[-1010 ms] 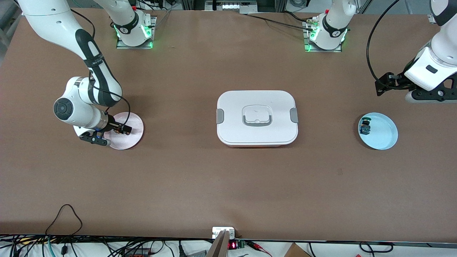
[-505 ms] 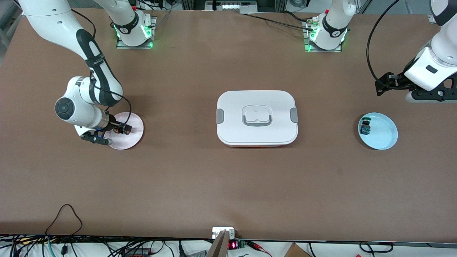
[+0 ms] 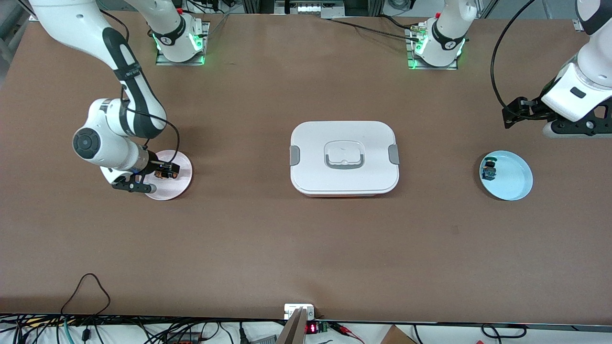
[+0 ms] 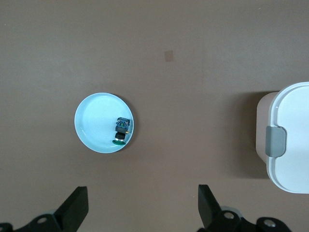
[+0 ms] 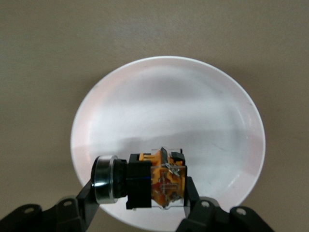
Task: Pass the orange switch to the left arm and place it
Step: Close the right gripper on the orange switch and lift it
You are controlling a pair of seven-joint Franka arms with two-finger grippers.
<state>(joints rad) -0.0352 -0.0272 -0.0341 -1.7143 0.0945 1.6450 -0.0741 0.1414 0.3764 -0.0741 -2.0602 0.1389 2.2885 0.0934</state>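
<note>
The right gripper (image 3: 165, 172) has lifted the orange switch (image 5: 157, 185) a little above the pink plate (image 3: 179, 184), pinching it tight. The left gripper (image 4: 142, 208) waits wide open, high above the blue plate (image 4: 91, 126).

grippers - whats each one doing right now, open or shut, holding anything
Right gripper: shut on the orange switch, over the pink plate.
Left gripper: open, empty, waiting above the table near the blue plate.

Orange switch (image 5: 154, 186) sideways, seemingly lifted; white box (image 3: 344, 158) mid-table.
</note>
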